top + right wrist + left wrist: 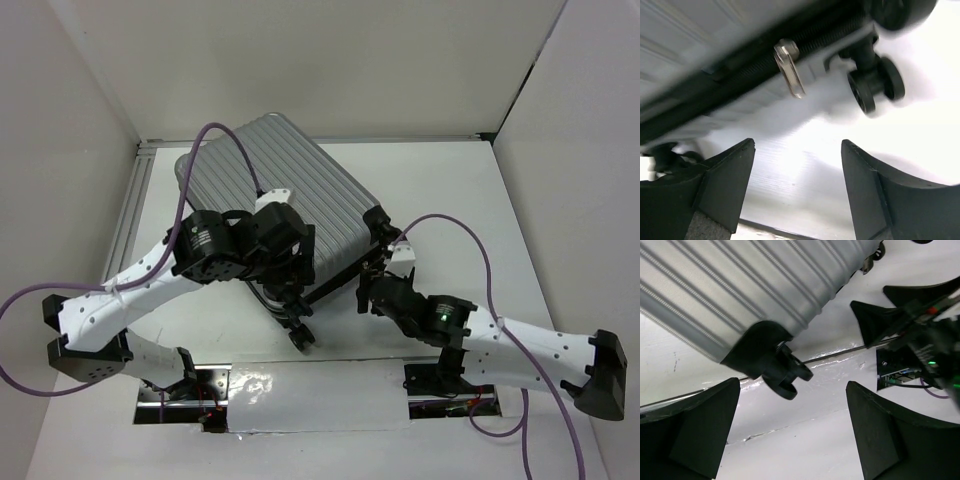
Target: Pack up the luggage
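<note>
The luggage (275,190), a small hard-shell suitcase with a ribbed silver-grey shell, lies flat on the white table (440,190). It runs diagonally from the far left toward the near right. Its two halves are together, so nothing inside can be seen.

The left gripper (792,385) hangs at the suitcase's near edge. Its two black fingers are spread wide, holding and touching nothing. Just ahead of them, in the left wrist view, is a corner of the case with its black wheel (785,375) sticking out over the table.

The right gripper (797,142) sits low at the near right corner of the case. Its fingers are also apart, with only bare table between them. Above them, in the right wrist view, a dark zip seam runs along the case's side, and a small metal zip pull (789,67) hangs from it, clear of both fingers. This view is blurred, so whether the zip is fully done up cannot be told. A second black wheel (875,87) shows to the right of the pull.
</note>
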You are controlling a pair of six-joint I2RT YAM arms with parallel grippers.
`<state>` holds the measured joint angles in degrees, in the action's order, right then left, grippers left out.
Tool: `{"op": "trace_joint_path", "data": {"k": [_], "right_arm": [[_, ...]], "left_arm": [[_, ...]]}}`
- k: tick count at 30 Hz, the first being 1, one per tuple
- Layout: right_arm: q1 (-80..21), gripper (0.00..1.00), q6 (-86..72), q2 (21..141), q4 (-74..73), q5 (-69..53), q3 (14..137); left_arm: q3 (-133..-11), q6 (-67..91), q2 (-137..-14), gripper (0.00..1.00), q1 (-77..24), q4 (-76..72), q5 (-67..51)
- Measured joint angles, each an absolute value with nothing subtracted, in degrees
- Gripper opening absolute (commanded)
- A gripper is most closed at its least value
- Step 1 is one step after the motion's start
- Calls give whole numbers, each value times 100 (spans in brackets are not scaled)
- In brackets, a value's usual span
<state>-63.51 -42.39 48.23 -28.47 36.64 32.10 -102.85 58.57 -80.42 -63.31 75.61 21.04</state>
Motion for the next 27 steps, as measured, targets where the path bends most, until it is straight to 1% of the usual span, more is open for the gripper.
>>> {"op": "trace_joint_path", "data": {"k": [4, 9, 11, 12, 13, 16, 19, 21, 22, 23, 24, 25, 27], "right_arm": [[-6351, 78, -3656, 4574, -2845, 3507, 3566], [-6351, 78, -2751, 4687, -2464, 3280, 3758], [-6351, 72, -2504, 4866, -2231, 3321, 3791], [-6351, 67, -2408, 4978, -2132, 3393, 3813], [-6351, 55, -2362, 5100, -2049, 3494, 3839], [-6217, 57, -2434, 5476, -1992, 3658, 3946], [-5830, 57, -2659, 5843, -2008, 3573, 3981], [-5601, 53, -2867, 5946, -2082, 3448, 3981], [-5533, 53, -2969, 5944, -2112, 3363, 3981], [-5468, 49, -3098, 5944, -2123, 3301, 3972], [-5400, 49, -3194, 5942, -2126, 3249, 3951], [-5288, 47, -3361, 5911, -2123, 3142, 3850], [-5221, 47, -3452, 5852, -2080, 3037, 3785]], "left_arm": [[-9907, 5927, -7813, 100, -6331, 7640, 2053], [-9188, 6193, -7730, 100, -6353, 7634, 1844], [-8919, 6344, -7601, 100, -6359, 7644, 1809], [-8768, 6442, -7496, 100, -6359, 7627, 1809], [-8608, 6521, -7356, 100, -6359, 7640, 1804], [-8259, 6779, -6963, 100, -6359, 7684, 1806], [-8095, 6949, -6740, 100, -6359, 7730, 1809], [-8044, 7050, -6705, 100, -6359, 7734, 1811], [-8014, 7057, -6702, 100, -6359, 7736, 1811], [-7964, 7074, -6705, 100, -6361, 7714, 1809], [-7937, 7072, -6705, 100, -6370, 7699, 1806], [-7891, 7065, -6705, 100, -6386, 7658, 1798], [-7852, 7050, -6716, 100, -6412, 7588, 1765]]}}
